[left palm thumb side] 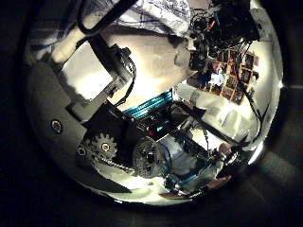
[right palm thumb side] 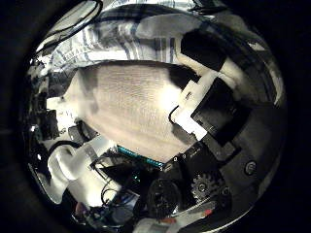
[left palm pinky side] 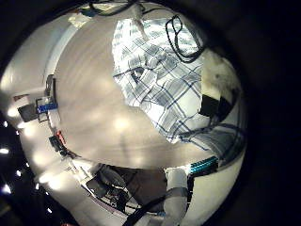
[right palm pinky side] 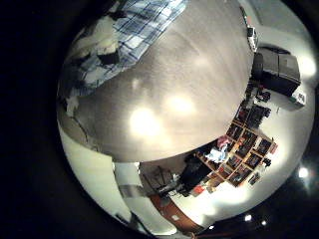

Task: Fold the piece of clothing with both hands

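Fingers (right palm thumb side: 209,102) of the right robot hand (right palm thumb side: 216,116) are bent closed, gripping the plaid shirt, over the counter (right palm thumb side: 126,102). The left robot hand (left palm thumb side: 104,80) is also closed, grasping the shirt. The plaid shirt (left palm pinky side: 160,80) is lying partly on the counter, held by both hands.

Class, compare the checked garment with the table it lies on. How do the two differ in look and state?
The garment bears a checked pattern, while the table top is plain. The garment is rumpled, with creases and uneven edges, while the table is flat and smooth, with light glaring off it. The garment covers only one part of the table, which stretches bare well beyond it. They share contact: the garment rests directly on the table.
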Controlling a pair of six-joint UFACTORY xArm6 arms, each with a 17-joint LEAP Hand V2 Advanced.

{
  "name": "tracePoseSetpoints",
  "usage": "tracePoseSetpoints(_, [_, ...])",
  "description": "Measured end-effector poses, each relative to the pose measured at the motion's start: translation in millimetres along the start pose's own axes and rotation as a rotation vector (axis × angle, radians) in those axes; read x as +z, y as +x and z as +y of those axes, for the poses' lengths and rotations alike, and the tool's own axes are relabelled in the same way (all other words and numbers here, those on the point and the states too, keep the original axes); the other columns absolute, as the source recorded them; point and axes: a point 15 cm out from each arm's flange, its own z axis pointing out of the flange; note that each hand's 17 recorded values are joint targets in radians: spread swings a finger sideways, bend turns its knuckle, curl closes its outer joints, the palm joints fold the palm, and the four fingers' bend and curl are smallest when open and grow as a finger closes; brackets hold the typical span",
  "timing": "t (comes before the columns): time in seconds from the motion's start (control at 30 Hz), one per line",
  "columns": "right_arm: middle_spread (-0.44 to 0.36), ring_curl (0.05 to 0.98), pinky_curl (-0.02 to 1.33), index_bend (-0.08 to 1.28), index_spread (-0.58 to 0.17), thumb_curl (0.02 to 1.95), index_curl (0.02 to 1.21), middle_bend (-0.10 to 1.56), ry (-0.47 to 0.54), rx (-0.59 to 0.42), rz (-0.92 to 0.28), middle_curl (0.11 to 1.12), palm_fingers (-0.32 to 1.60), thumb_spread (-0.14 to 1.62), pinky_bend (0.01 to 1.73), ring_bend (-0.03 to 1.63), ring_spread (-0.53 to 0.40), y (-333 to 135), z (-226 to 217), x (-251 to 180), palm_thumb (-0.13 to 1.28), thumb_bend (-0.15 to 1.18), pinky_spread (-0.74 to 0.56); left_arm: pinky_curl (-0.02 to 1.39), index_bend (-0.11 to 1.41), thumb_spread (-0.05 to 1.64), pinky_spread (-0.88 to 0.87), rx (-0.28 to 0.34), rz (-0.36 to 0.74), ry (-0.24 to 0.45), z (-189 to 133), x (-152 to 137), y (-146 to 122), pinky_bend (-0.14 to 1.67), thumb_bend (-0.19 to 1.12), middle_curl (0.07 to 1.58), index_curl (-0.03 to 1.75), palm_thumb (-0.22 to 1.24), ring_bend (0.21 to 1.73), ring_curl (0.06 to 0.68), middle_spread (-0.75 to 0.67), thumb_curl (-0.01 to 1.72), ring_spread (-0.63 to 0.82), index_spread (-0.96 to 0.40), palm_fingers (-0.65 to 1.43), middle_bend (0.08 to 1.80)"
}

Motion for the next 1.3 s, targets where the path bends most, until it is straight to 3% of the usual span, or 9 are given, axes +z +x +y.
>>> tracePoseSetpoints(0.27, [-0.203, 0.649, 0.53, 1.03, -0.327, 0.6, 0.87, 1.22, 0.157, 0.024, -0.008, 0.88, 1.06, 1.23, 1.49, 1.42, -0.216, 8.0, 2.4, -71.6, 0.94, 0.07, -0.18, 0.72, 0.18, 1.18, -0.64, 0.017, 0.0, -0.028, 18.6, -22.3, -2.4, 1.1, -0.01, 1.2, 1.51, 0.91, 1.38, 0.519, -0.68, 0.56, -0.46, -0.54, 0.89, 0.84])
tracePoseSetpoints(0.47, [-0.196, 0.66, 0.57, 1.02, -0.32, 0.63, 0.89, 1.22, 0.203, 0.041, -0.01, 0.89, 1.06, 1.22, 1.47, 1.42, -0.213, 12.2, -25.1, -109.4, 0.94, 0.04, -0.18, 0.72, 0.18, 1.18, -0.64, -0.003, 0.006, -0.025, 1.7, -35.6, -12.2, 1.1, -0.01, 1.2, 1.52, 0.91, 1.38, 0.519, -0.68, 0.56, -0.47, -0.52, 0.89, 0.83])
tracePoseSetpoints(0.7, [-0.193, 0.668, 0.61, 1.0, -0.321, 0.65, 0.91, 1.21, 0.107, 0.035, 0.028, 0.89, 1.04, 1.23, 1.44, 1.41, -0.217, 16.2, -98.6, -103.9, 0.93, 0.0, -0.18, 0.73, 0.18, 1.17, -0.65, -0.048, 0.016, -0.038, -60.7, -26.6, -40.7, 1.09, -0.01, 1.2, 1.52, 0.91, 1.38, 0.519, -0.69, 0.55, -0.47, -0.5, 0.88, 0.83])
tracePoseSetpoints(0.93, [-0.191, 0.675, 0.64, 0.99, -0.328, 0.67, 0.93, 1.2, -0.026, 0.046, 0.046, 0.9, 1.03, 1.24, 1.41, 1.4, -0.216, 23.2, -160.7, -76.1, 0.92, -0.01, -0.19, 0.74, 0.18, 1.16, -0.64, -0.088, 0.0, 0.016, -135.4, -5.4, -76.1, 1.07, -0.02, 1.21, 1.53, 0.89, 1.37, 0.521, -0.69, 0.55, -0.46, -0.48, 0.86, 0.83])
tracePoseSetpoints(1.07, [-0.188, 0.681, 0.66, 0.98, -0.331, 0.68, 0.94, 1.2, -0.153, 0.056, 0.054, 0.91, 1.02, 1.24, 1.4, 1.39, -0.219, 28.9, -163.0, -47.4, 0.92, -0.01, -0.2, 0.74, 0.18, 1.14, -0.65, -0.106, -0.003, 0.064, -163.6, 0.8, -91.2, 1.05, -0.02, 1.2, 1.53, 0.88, 1.37, 0.522, -0.69, 0.54, -0.46, -0.47, 0.84, 0.84])
tracePoseSetpoints(1.3, [-0.185, 0.688, 0.68, 0.96, -0.334, 0.68, 0.96, 1.18, -0.217, 0.07, 0.06, 0.91, 1.03, 1.24, 1.37, 1.38, -0.22, 37.1, -170.8, -12.0, 0.91, -0.01, -0.21, 0.76, 0.2, 1.12, -0.64, -0.101, -0.012, 0.128, -201.3, 14.3, -100.8, 0.96, -0.02, 1.19, 1.51, 0.85, 1.32, 0.515, -0.68, 0.52, -0.47, -0.46, 0.76, 0.86])
